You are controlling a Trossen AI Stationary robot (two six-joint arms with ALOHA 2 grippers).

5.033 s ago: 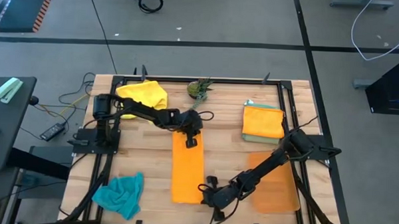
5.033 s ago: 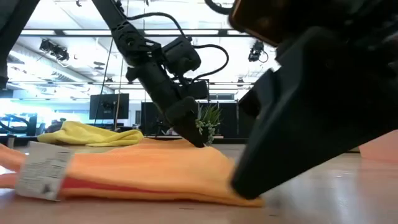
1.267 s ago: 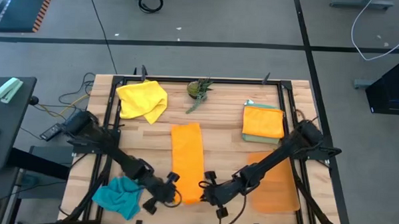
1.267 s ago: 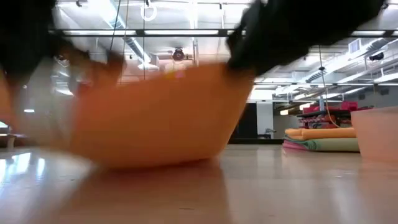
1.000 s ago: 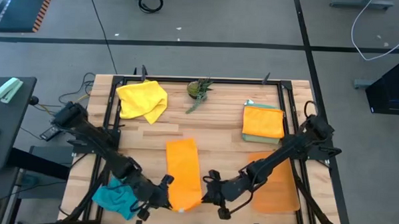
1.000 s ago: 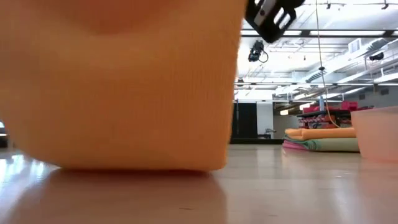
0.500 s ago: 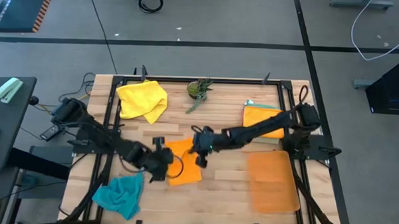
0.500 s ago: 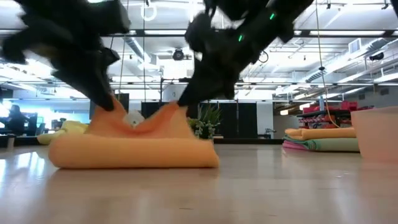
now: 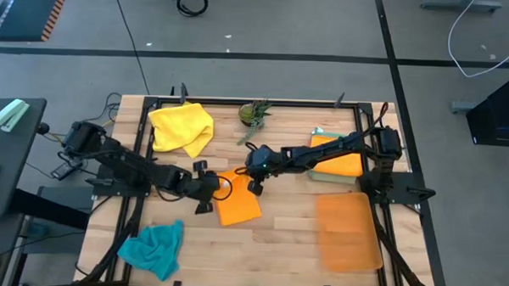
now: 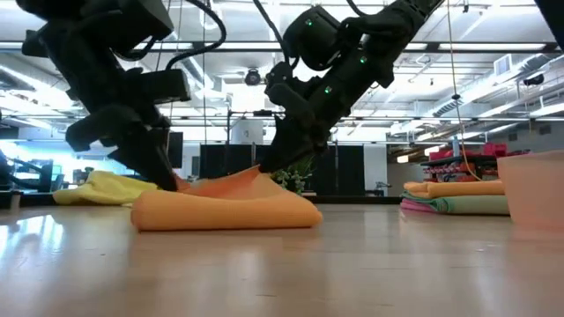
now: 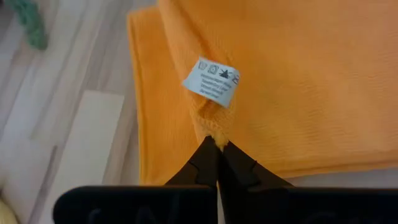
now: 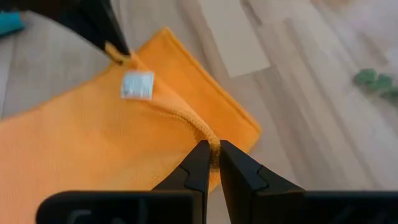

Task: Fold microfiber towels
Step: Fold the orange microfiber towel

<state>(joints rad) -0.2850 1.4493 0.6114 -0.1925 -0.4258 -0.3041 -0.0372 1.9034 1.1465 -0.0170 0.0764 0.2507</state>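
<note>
1 overhead view, 1 table-level view, 2 close wrist views, all sharing the orange towel (image 9: 237,203)

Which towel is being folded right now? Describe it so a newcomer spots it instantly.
On the wooden table, look at the middle, between the two arms. The folded orange towel lies there, its corners pinched by the left gripper and right gripper. Only it has a white care tag.

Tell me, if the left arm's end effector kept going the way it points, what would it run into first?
The orange towel. The left end effector is already shut on that towel's corner, just below the white care tag, so further travel would probably only push into the folded cloth.
</note>
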